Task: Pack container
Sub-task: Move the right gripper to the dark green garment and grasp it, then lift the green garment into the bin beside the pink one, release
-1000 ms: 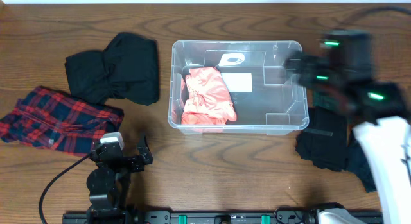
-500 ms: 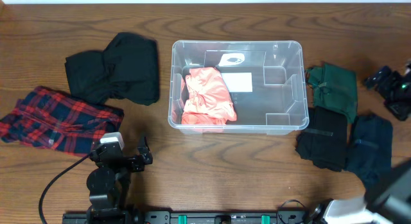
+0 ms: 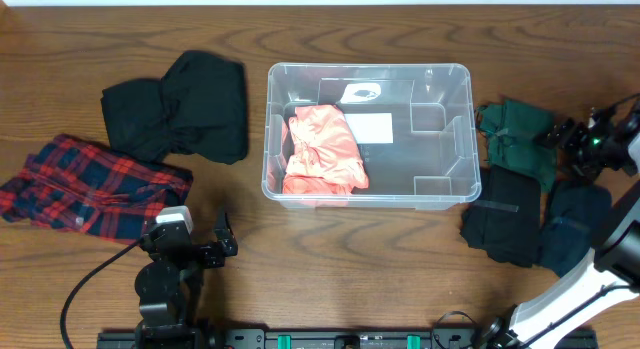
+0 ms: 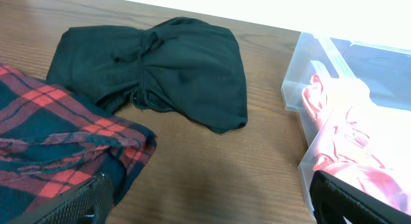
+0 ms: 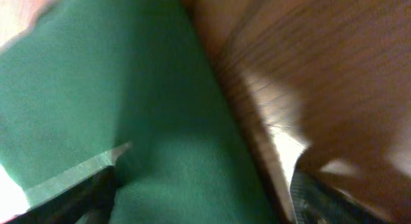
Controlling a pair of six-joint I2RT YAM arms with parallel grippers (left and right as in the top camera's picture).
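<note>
The clear plastic container (image 3: pixel 367 134) stands at the table's middle with a coral-red garment (image 3: pixel 322 149) in its left half and a white label on its bottom. It shows at the right of the left wrist view (image 4: pixel 302 89) with the red garment (image 4: pixel 350 140). My right gripper (image 3: pixel 562 137) is open, low over the right edge of a green garment (image 3: pixel 518 139) that lies right of the container; the green cloth (image 5: pixel 128 121) fills the space between its fingers (image 5: pixel 202 201). My left gripper (image 3: pixel 222 239) is open and empty near the front edge (image 4: pixel 205 205).
A black garment (image 3: pixel 185 107) and a red plaid garment (image 3: pixel 85 181) lie left of the container; both show in the left wrist view, black (image 4: pixel 160 67) and plaid (image 4: pixel 58 140). A black folded garment (image 3: pixel 502 221) and a dark blue one (image 3: pixel 572 229) lie at the front right.
My right arm swung away from over the container's right end to the far right, then came back left and down onto the green garment's edge. The left arm has not moved.
</note>
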